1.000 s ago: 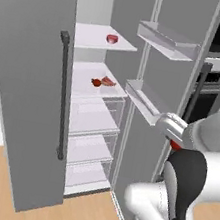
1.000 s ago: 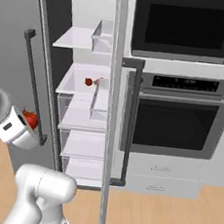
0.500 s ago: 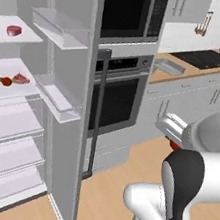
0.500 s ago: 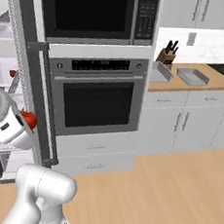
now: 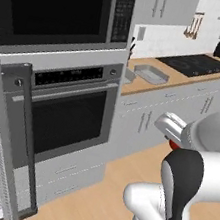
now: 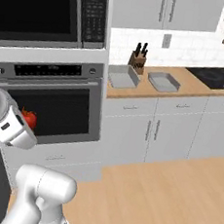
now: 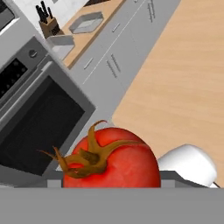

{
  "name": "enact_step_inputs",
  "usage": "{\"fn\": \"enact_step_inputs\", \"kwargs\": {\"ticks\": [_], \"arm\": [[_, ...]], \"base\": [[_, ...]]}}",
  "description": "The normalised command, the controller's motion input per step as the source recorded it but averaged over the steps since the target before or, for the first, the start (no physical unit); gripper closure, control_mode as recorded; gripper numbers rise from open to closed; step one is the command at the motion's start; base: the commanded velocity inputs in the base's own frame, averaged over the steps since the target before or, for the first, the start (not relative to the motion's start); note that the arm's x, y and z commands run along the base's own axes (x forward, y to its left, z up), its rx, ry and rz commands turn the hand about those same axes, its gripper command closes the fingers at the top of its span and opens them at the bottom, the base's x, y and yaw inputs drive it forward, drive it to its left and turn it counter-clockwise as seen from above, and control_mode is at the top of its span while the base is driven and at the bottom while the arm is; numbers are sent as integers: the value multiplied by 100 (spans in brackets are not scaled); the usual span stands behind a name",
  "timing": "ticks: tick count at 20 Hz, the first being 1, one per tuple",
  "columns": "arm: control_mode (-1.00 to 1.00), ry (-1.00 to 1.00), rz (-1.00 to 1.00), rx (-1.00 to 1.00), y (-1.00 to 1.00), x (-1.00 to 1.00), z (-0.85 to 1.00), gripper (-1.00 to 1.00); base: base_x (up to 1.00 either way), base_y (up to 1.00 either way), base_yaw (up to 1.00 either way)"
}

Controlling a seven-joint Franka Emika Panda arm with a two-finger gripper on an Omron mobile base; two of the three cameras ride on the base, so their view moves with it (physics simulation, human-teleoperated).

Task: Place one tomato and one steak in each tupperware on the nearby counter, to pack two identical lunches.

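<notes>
Knife block behind tupperware, open floor before counter

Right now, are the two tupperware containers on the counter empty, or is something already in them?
Empty, as far as the pictures show. Both tupperware containers on the counter show bare grey insides. The tomato sits at the gripper.

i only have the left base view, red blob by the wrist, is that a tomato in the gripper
Observer: Yes, the hand view shows a tomato with its brown stem.
Operator: how many tupperware on the counter, i see one
Observer: Two. The right base view shows one tupperware and a second side by side on the counter.
Operator: anything in them
Observer: Both look empty there.
</notes>
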Motion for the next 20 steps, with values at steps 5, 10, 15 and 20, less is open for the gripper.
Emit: {"fn": "enact_step_inputs", "kwargs": {"ticks": [5,10,15,20], "arm": [[100,0,0,0,0,0,0,100],[100,0,0,0,0,0,0,100],[100,0,0,0,0,0,0,100],[100,0,0,0,0,0,0,100]], "base": [[100,-100,0],[100,-100,6],[100,-95,17],[88,-51,48]]}}
